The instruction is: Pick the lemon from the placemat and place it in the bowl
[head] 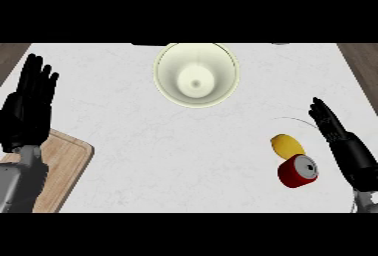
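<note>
Left hand [28, 112] and right hand [343, 140]: fingers straight, holding nothing; lemon [286, 144] untouched.

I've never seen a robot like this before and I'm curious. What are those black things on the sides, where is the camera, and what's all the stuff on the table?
The black things are the robot's two hands, on grey arms. The camera sits up where the robot's head would be and looks almost straight down, so you only see arms and hands coming in from the bottom.

The left hand is open with its fingers pointing up, above a wooden cutting board. The right hand is open too, beside a yellow lemon. Neither hand is holding anything.

The lemon lies on the white counter, seemingly on a pale placemat that hardly shows, and right against it is a red can standing upright. Farther back sits a cream bowl, where the lemon should end up.
</note>
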{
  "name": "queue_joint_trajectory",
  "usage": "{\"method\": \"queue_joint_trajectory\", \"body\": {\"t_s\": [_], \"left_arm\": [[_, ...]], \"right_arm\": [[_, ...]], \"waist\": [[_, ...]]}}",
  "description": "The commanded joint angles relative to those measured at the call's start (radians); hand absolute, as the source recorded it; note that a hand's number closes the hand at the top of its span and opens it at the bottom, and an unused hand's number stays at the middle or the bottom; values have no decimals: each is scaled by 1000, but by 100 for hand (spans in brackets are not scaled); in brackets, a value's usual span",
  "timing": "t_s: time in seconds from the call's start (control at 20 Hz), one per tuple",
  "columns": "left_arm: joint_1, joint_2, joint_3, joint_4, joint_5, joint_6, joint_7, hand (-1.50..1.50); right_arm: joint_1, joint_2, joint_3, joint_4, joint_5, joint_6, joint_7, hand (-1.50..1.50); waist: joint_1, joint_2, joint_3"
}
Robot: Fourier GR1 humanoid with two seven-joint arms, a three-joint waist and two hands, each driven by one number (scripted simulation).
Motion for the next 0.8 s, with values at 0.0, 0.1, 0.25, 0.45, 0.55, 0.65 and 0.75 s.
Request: {"method": "queue_joint_trajectory", "body": {"t_s": [0.0, 0.1, 0.25, 0.45, 0.55, 0.65, 0.75], "left_arm": [[55, 2, 24, -5, 18, -45, -66, 0], [-15, 19, -14, -17, -19, -40, -51, 0], [-47, 45, -38, -29, -36, -82, -74, 0], [35, 88, 43, 6, 17, -156, -122, 0], [5, 91, 57, 80, 11, -178, -161, 0], [57, 62, 56, 112, 13, -208, -241, 0], [54, 106, 83, 68, 26, -215, -185, 0]], "right_arm": [[-27, -15, 47, -114, -83, 163, 28, -150], [-63, 51, 186, -150, -162, 360, -43, -150], [-123, 120, 343, -268, -270, 575, -70, -150], [29, -35, 105, -231, -154, 597, -431, -150], [49, -78, 84, -237, -80, 680, -554, -150], [7, -139, 1, -133, -88, 785, -652, -150], [34, -187, -31, -164, -54, 793, -690, -150]], "waist": [[-7, 13, 20], [39, 19, 26], [117, 24, 31], [-26, 16, 24], [-37, 17, 24], [-23, 21, 23], [-22, 16, 24]]}}
